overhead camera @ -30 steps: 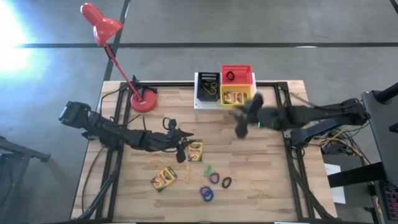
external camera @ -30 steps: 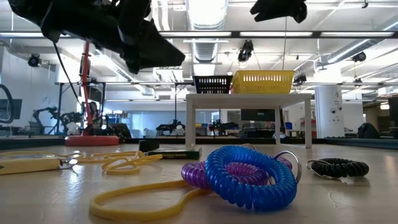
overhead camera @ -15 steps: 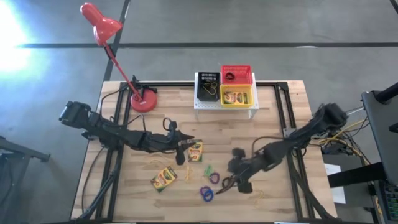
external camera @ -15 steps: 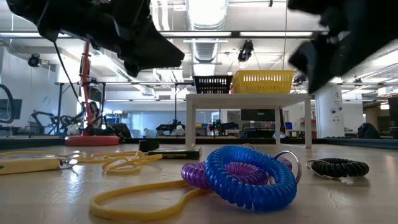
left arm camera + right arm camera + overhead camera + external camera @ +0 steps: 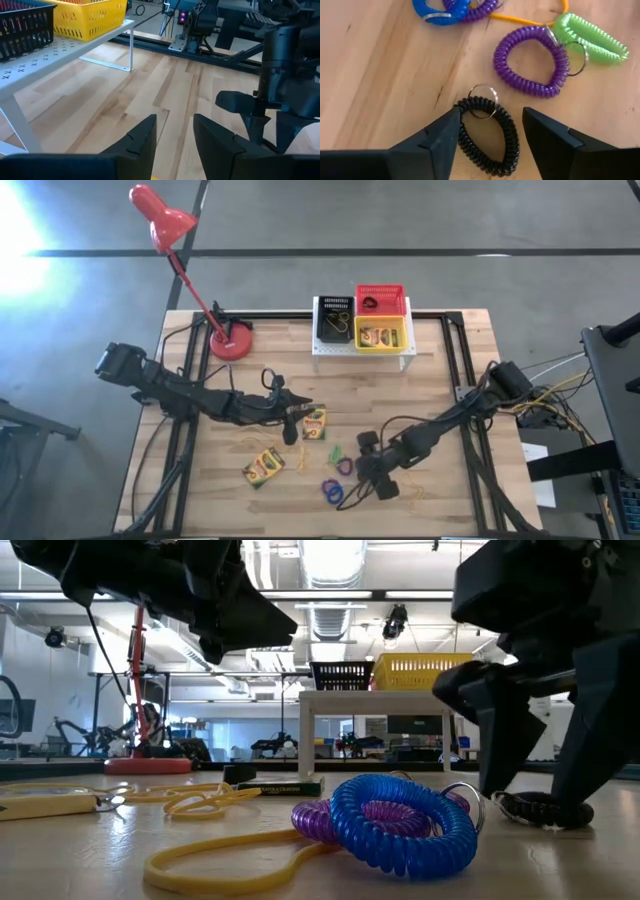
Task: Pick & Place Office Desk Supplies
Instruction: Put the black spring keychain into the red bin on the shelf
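My right gripper (image 5: 491, 114) is open, low over the near-right table, pointing down. Its fingers stand on either side of a black coil ring (image 5: 489, 137), also seen in the low view as the black ring (image 5: 548, 810) under the right gripper (image 5: 535, 785). Beside it lie a purple ring (image 5: 532, 62), a green ring (image 5: 594, 37), a blue ring (image 5: 436, 10) and a yellow rubber band (image 5: 530, 21). My left gripper (image 5: 291, 420) hovers open, next to a crayon box (image 5: 314, 423). A second crayon box (image 5: 263, 467) lies flat nearer the front edge. My right gripper straddles the black ring from above, one fingertip (image 5: 451, 120) at the ring's edge beside its metal key loop (image 5: 482, 94). Whether a finger touches the ring I cannot tell. The ring lies flat on the table.
A white perforated stand (image 5: 360, 348) at the far edge carries a black basket (image 5: 334, 320), a red basket (image 5: 381, 300) and a yellow basket (image 5: 380, 336) holding a crayon box. The red lamp's base (image 5: 230, 342) stands far left. More yellow bands (image 5: 413, 490) lie near the front.
My right gripper has swung from beside the stand at the far edge toward the near edge and come down over the black ring, ending with its fingers astride it. The rings, bands and boxes lie where they were.
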